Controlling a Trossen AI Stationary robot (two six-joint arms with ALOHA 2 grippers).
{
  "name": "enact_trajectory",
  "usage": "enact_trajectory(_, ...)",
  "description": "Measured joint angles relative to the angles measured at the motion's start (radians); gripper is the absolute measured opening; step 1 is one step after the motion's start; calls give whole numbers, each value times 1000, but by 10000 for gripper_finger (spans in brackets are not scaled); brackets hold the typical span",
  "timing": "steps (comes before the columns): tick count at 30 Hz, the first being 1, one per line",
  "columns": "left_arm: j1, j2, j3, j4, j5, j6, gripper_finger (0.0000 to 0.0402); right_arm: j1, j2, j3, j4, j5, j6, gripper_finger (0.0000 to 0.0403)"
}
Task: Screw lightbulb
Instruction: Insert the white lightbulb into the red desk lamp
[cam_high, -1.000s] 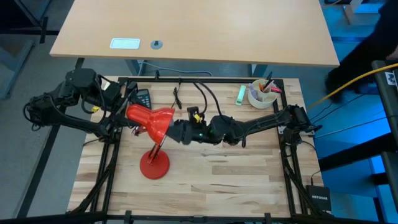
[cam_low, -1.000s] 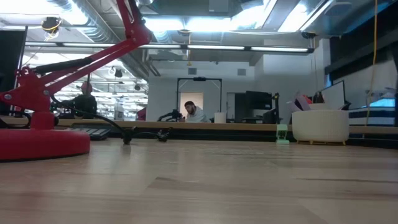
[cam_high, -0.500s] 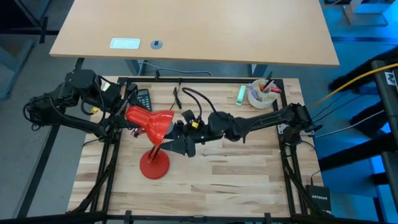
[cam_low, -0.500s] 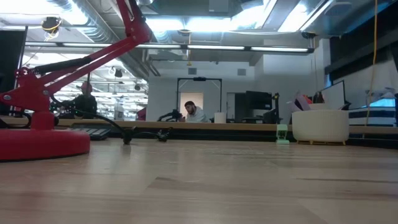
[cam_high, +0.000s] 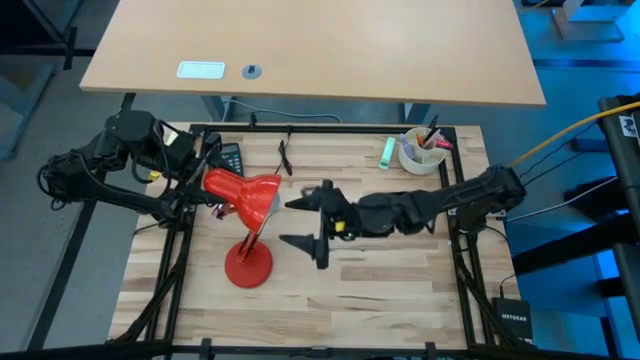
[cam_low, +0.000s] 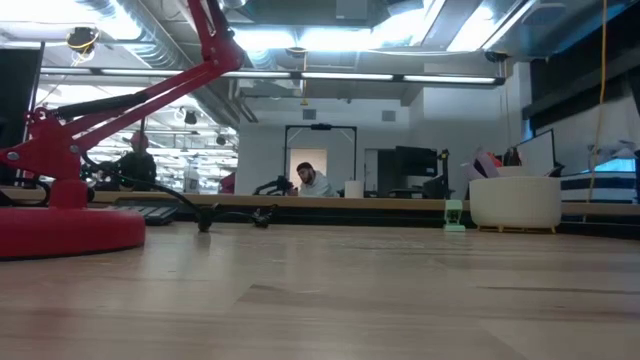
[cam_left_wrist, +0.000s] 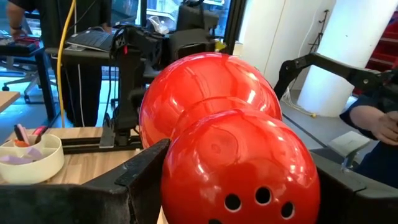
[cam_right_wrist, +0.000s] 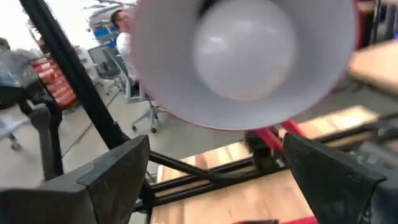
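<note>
A red desk lamp stands on its round base (cam_high: 247, 267) at the table's left; its shade (cam_high: 248, 196) opens toward the right. The small white frosted lightbulb (cam_right_wrist: 244, 48) sits inside the shade's white hollow (cam_right_wrist: 161, 87). My left gripper (cam_high: 203, 181) is shut on the back of the shade. My right gripper (cam_high: 300, 222) is wide open and empty, a short way right of the shade's mouth and facing it. Its two fingers show low in the right wrist view (cam_right_wrist: 224, 186). The low view shows only the lamp's base (cam_low: 60, 225) and arm. My left gripper holds the shade's narrow rear dome (cam_left_wrist: 242, 168), the part with the vent holes, between its two fingers. One finger (cam_left_wrist: 146, 171) lies on each side of it. The fingers come from the table's left. The shade stays raised on the lamp's arm, clear of the table.
A white cup of pens (cam_high: 420, 150) and a small green thing (cam_high: 385, 150) stand at the far right. A dark keypad (cam_high: 231, 158) and cables (cam_high: 287, 152) lie at the far left. Bare wood (cam_high: 380, 290) lies near the front right.
My right gripper has drawn back from the shade's mouth toward the table's right edge and has stayed wide open. The bulb stays inside the shade. The lamp has kept its place.
</note>
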Motion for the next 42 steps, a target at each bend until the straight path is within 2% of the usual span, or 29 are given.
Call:
enact_trajectory(4, 0, 0, 0, -2, 0, 1, 266, 10, 1, 0, 36, 1, -37, 374)
enact_trajectory(10, 0, 0, 0, -2, 2, 1, 266, -5, 12, 0, 64, -16, 5, 374)
enact_trajectory(13, 0, 0, 0, -2, 4, 0, 266, -15, 8, 0, 40, -58, -85, 374)
enact_trajectory(17, 0, 0, 0, -2, 4, -1, 266, -13, -10, 0, 3, 70, -350, 374)
enact_trajectory(19, 0, 0, 0, -2, 4, -1, 266, -16, -5, 1, 18, 97, -458, 374)
enact_trajectory(24, 0, 0, 0, -3, 3, -3, 266, -63, 37, -4, 20, 65, -565, 374)
enact_trajectory(31, 0, 0, 0, -3, 3, -3, 266, -29, 28, 0, 122, 119, -753, 374)
enact_trajectory(35, 0, 1, 0, -4, 3, 0, 266, 0, 46, -2, 192, 199, -888, 374)
enact_trajectory(42, 0, 2, 1, -4, 4, -3, 266, -9, 95, -1, 319, 227, -1008, 374)
